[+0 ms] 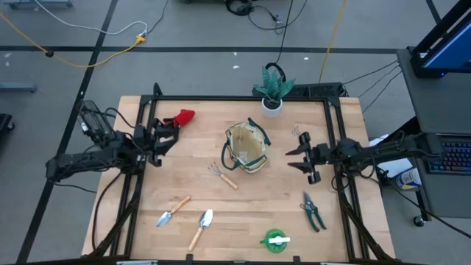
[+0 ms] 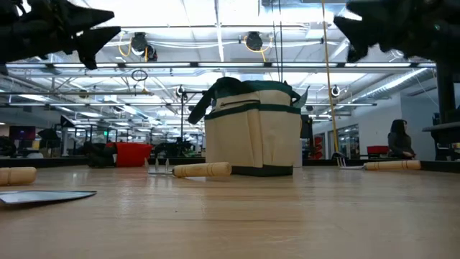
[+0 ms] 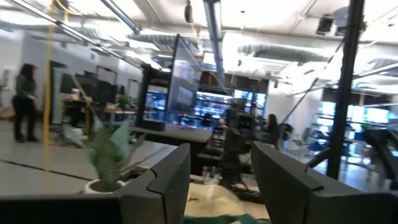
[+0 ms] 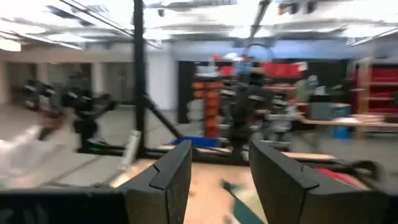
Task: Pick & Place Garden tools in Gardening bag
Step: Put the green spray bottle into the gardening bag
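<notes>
A small tan canvas gardening bag (image 1: 247, 147) with dark green trim and loop handles stands upright and open-mouthed at the middle of the wooden table (image 1: 221, 213), between the two pincers. No brand, label or writing can be read on it.

The left gripper (image 1: 171, 132) hangs above the table well to the bag's left, its fingers (image 3: 163, 183) parted and holding nothing; a red-and-black piece (image 1: 182, 117) lies just beyond its tips. The right gripper (image 1: 296, 158) hangs well clear to the bag's right, its fingers (image 4: 166, 177) likewise spread and empty.

A wooden-handled hand rake (image 1: 221, 174) lies just in front of the bag, on the side toward the left gripper. Two wooden-handled trowels (image 1: 172, 211) (image 1: 202, 227) lie side by side at the table's near edge, far from that pincer. Dark pruning shears (image 1: 313, 211) rest below the right gripper, and a green round piece (image 1: 275, 239) sits at the near edge beside them. A green plant in a white pot (image 1: 272, 90) stands at the far edge.
</notes>
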